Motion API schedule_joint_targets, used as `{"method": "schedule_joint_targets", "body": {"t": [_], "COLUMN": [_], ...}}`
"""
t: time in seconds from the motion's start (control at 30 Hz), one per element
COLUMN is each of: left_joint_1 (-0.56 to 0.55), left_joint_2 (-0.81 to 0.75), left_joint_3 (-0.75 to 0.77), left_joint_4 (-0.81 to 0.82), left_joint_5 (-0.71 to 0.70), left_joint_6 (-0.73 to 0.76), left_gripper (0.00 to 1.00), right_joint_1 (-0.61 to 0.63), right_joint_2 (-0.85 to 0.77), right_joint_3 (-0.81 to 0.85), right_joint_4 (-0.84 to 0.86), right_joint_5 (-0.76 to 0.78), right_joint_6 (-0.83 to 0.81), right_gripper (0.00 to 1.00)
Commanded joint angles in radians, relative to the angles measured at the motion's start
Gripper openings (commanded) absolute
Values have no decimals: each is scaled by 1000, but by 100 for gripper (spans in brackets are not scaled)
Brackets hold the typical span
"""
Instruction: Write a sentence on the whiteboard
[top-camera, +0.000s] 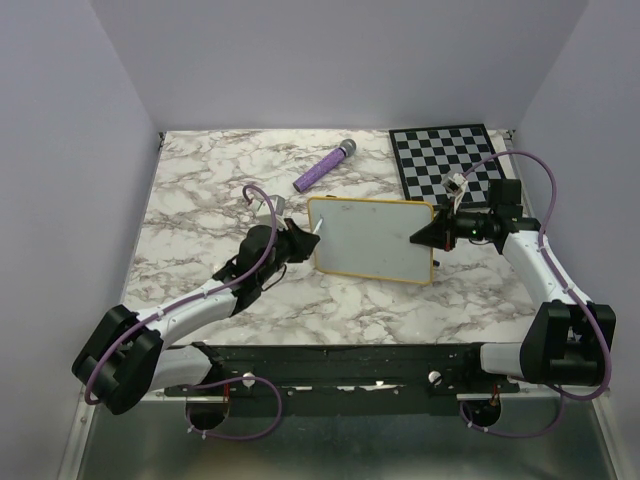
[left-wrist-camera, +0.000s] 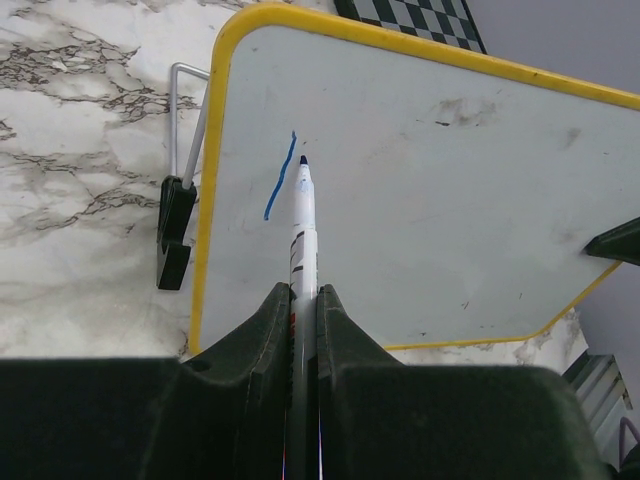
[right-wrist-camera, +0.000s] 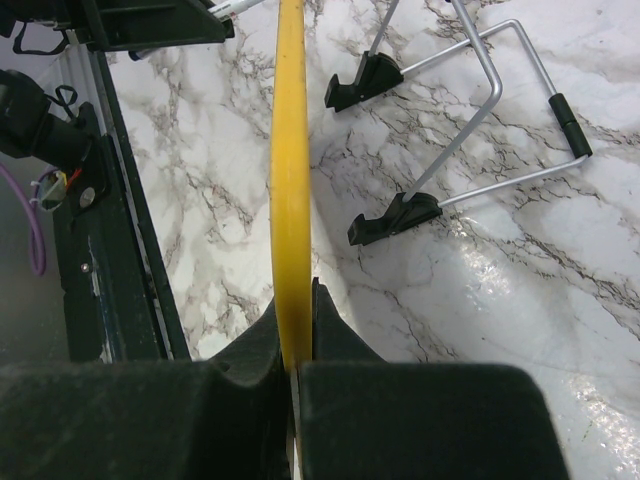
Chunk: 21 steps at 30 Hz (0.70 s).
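Left hand (left-wrist-camera: 303, 300) grips a marker (left-wrist-camera: 303, 215), tip beside a blue stroke (left-wrist-camera: 280, 180) (at eleven o'clock); right hand (right-wrist-camera: 293, 305) clamps the whiteboard (top-camera: 370, 240) at three o'clock.

Left gripper (left-wrist-camera: 303, 295): dark two-finger, reaching right, clamped on white marker pen (left-wrist-camera: 303, 220).
Right gripper (right-wrist-camera: 296, 300): reaching left, clamped on yellow-framed whiteboard (top-camera: 370, 240) edge.

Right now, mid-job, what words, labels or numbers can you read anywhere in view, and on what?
Nothing can be read in these views.
whiteboard: only one blue stroke, not a letter yet.
marker: small print on the barrel, too blurred to read.
purple cylinder: no lettering visible.
checkered board: squares only, no text.
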Motion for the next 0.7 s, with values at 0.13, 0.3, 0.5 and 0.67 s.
{"method": "schedule_joint_targets", "body": {"t": [0.13, 0.3, 0.5, 0.67], "left_joint_1": [11, 14, 17, 17], "left_joint_2": [8, 11, 27, 33], "left_joint_3": [31, 31, 37, 35], "left_joint_4": [1, 4, 1, 4], "left_joint_5": [-35, -33, -22, -10], "left_joint_6": [20, 22, 22, 17], "left_gripper": [0, 0, 0, 0], "right_joint_1": [-1, -1, -1, -1], "right_joint_2": [15, 13, 13, 13], "right_joint_3": [-1, -1, -1, -1], "right_joint_4": [-10, -10, -10, -10], "right_joint_5": [22, 22, 21, 21], "right_joint_6": [-23, -23, -23, -23], "right_gripper": [1, 1, 1, 1]}}
